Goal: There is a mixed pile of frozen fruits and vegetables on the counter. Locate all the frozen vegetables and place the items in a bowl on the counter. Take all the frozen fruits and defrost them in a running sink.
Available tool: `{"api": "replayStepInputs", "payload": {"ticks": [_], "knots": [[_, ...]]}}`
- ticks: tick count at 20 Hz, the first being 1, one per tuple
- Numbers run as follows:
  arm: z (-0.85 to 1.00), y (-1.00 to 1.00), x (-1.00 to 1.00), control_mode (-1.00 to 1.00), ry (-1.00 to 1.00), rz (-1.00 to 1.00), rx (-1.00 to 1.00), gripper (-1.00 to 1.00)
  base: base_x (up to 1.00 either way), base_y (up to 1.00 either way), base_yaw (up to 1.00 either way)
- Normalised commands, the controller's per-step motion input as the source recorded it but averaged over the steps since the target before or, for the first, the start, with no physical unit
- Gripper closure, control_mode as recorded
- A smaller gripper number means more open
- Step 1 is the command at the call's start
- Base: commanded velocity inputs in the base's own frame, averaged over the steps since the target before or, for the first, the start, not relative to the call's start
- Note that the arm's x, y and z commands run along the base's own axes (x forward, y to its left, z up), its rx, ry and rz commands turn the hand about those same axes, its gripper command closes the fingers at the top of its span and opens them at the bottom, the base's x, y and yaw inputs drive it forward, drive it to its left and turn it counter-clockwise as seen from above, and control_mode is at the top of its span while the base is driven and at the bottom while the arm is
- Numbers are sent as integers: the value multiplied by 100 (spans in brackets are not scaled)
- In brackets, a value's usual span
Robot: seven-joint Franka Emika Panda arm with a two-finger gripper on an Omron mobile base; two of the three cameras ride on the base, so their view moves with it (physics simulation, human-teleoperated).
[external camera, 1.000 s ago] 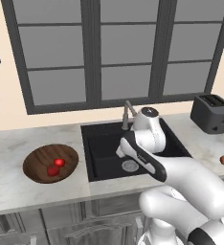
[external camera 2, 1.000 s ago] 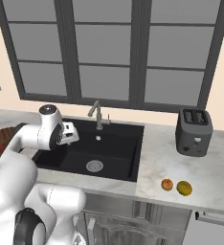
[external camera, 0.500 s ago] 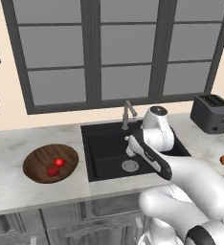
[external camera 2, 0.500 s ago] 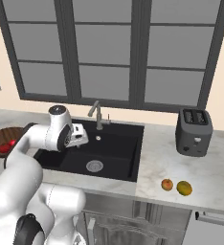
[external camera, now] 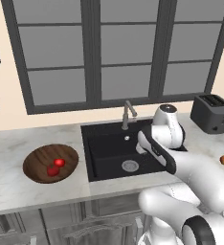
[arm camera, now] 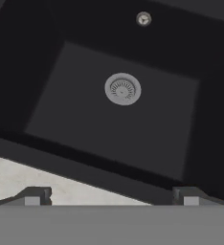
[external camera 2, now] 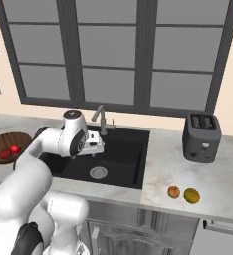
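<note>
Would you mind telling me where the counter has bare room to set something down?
Free: the counter left of and in front of the bowl, and between the sink and toaster. Crowded: front right, by the two fruits.

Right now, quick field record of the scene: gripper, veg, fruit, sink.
gripper: open, empty, over the sink
sink: black basin, nothing in it but the drain; no water seen running from the faucet
frozen vegetables: two red pieces inside the bowl
frozen fruits: orange and yellow-green balls on the counter, right of the sink, in front of the toaster
</note>
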Motion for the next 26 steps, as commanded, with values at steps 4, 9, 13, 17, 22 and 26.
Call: {"api": "replayStepInputs", "payload": {"ticks": [4, 9, 13, 17, 22, 26], "knots": [[2, -40, 14, -100, 9, -16, 0, -100, 0, 0, 0], [0, -38, 21, -100, 8, -15, 0, -100, 0, 0, 0], [0, -33, 19, -100, 5, -11, 0, -100, 0, 0, 0], [0, -26, 16, -100, 1, -3, 0, -100, 0, 0, 0], [0, -28, 10, -100, 1, -7, 0, -100, 0, 0, 0], [0, -31, 1, -100, 1, -13, 0, -100, 0, 0, 0]]}}
